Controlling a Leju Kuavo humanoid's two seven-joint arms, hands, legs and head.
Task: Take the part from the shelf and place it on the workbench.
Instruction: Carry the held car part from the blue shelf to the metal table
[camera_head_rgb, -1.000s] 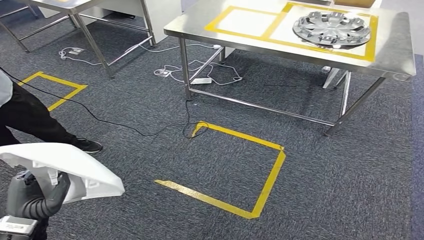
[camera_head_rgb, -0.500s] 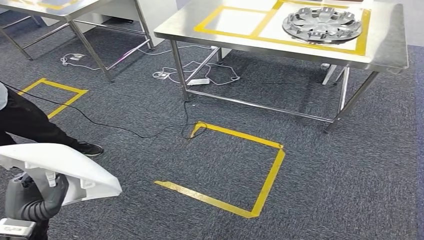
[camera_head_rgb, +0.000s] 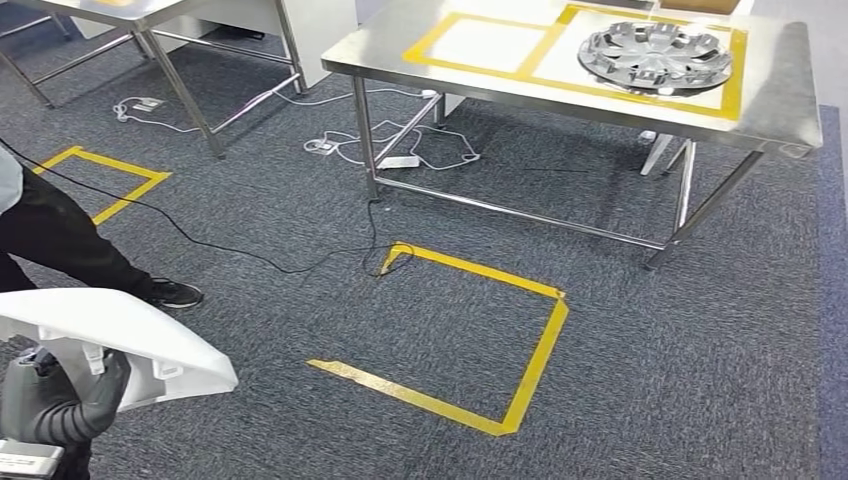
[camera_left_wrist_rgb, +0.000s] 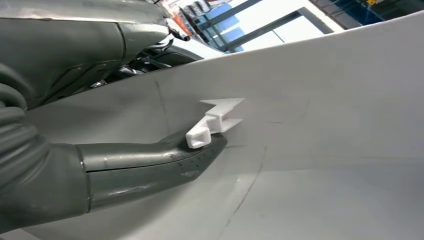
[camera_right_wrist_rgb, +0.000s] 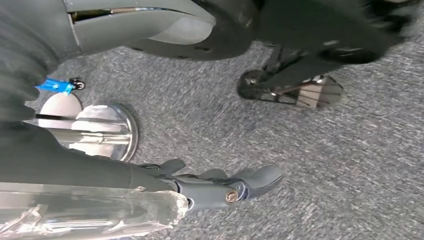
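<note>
The large white moulded plastic part (camera_head_rgb: 120, 340) sits at the near left, carried low in front of the robot by the left hand (camera_head_rgb: 60, 405), whose dark fingers curl up under its edge. In the left wrist view a dark finger (camera_left_wrist_rgb: 150, 165) presses along the part's pale inner wall just beside a small white clip tab (camera_left_wrist_rgb: 212, 125), so the hold looks like a clamp on the rim, probably to keep the broad shell level while walking. The right hand (camera_right_wrist_rgb: 225, 187) hangs beside the body above the grey carpet (camera_right_wrist_rgb: 325, 165), fingers loosely apart and holding nothing. The stainless steel table (camera_head_rgb: 780, 110) stands far right, well apart from the part. On it are two squares of yellow tape: the right one holds a silver wheel cover (camera_head_rgb: 655, 55), while the left square (camera_head_rgb: 480, 45) is bare, likely the spot meant for the part. A yellow tape outline (camera_head_rgb: 545, 340) on the floor marks a standing place before the table. No writing or brand can be read anywhere
</note>
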